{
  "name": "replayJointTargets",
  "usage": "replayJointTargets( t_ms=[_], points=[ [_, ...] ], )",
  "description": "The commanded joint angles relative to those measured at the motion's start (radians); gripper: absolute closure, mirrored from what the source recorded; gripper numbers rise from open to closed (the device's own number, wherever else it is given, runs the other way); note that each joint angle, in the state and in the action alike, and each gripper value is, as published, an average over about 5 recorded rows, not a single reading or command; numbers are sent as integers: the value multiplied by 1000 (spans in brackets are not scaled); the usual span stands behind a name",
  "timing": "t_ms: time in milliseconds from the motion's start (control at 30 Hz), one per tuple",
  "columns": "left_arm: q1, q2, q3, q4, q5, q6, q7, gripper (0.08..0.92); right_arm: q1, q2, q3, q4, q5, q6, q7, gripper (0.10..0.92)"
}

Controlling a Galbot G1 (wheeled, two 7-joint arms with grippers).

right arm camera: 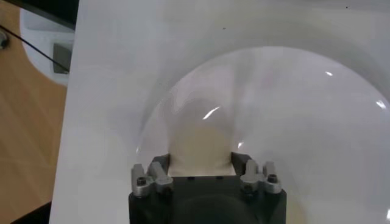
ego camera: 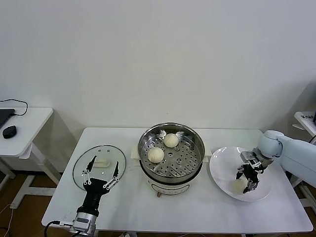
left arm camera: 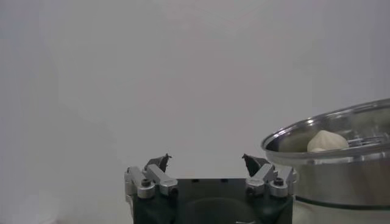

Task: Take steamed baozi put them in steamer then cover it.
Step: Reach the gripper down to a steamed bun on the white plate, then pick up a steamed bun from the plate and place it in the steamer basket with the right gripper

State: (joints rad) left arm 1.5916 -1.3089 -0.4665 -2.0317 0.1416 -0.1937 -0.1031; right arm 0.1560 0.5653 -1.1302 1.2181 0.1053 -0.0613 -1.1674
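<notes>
Reaching down over the white plate point(ego camera: 224, 163) on the right side of the bench point(ego camera: 197, 207), the right pincer point(ego camera: 248, 183) stands with its fingers on either side of a steamed baozi point(ego camera: 240, 185) that lies on the near part of the plate. In the right wrist view the two fingers are closing in on the bun's point(right arm camera: 200, 141) flanks, but the pincer point(right arm camera: 200, 170) is not yet clenched on it, and the bun rests on the plate's point(right arm camera: 317, 122) glossy surface.

At the middle of the bench stands the steamer point(ego camera: 171, 150), its shiny steel pot uncovered. Two more baozi lie on its perforated floor: one point(ego camera: 171, 140) toward the far side, the other point(ego camera: 155, 155) nearer and to the left, apart from each other.

On the left of the bench lies the cover point(ego camera: 98, 165), flat, with its white handle point(ego camera: 102, 161) up. The left pincer point(ego camera: 101, 175) hovers over the cover's near edge with its fingers spread wide, released and holding nothing. In the left wrist view those fingers point(left arm camera: 155, 167) stand apart, with the steamer's rim point(left arm camera: 329, 131) and one bun point(left arm camera: 326, 141) inside it to one side.

A second white table point(ego camera: 24, 131) stands far left, bearing a dark mouse point(ego camera: 9, 131).
</notes>
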Motion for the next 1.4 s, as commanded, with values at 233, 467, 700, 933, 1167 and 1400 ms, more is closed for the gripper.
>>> replayJointTargets(
  t_ms=[233, 467, 700, 933, 1167, 1400],
  points=[
    [-3, 4, 7, -5, -1, 2, 0, 177, 308, 13, -44, 63, 18, 152, -97, 386],
    [-3, 6, 12, -10, -1, 2, 0, 177, 613, 140, -203, 117, 98, 348, -104, 366],
    [-1, 9, 15, -17, -3, 0, 0, 177, 711, 290, -239, 235, 109, 447, -73, 372],
    [-2, 10, 14, -16, -6, -3, 0, 177, 666, 368, -246, 382, 10, 539, -6, 372],
    [-3, 12, 11, -14, -9, -7, -1, 177, 560, 418, -215, 423, -165, 662, 21, 383],
    [-4, 15, 3, -14, -17, -10, -2, 177, 471, 430, -195, 426, -301, 738, 9, 389]
  ],
)
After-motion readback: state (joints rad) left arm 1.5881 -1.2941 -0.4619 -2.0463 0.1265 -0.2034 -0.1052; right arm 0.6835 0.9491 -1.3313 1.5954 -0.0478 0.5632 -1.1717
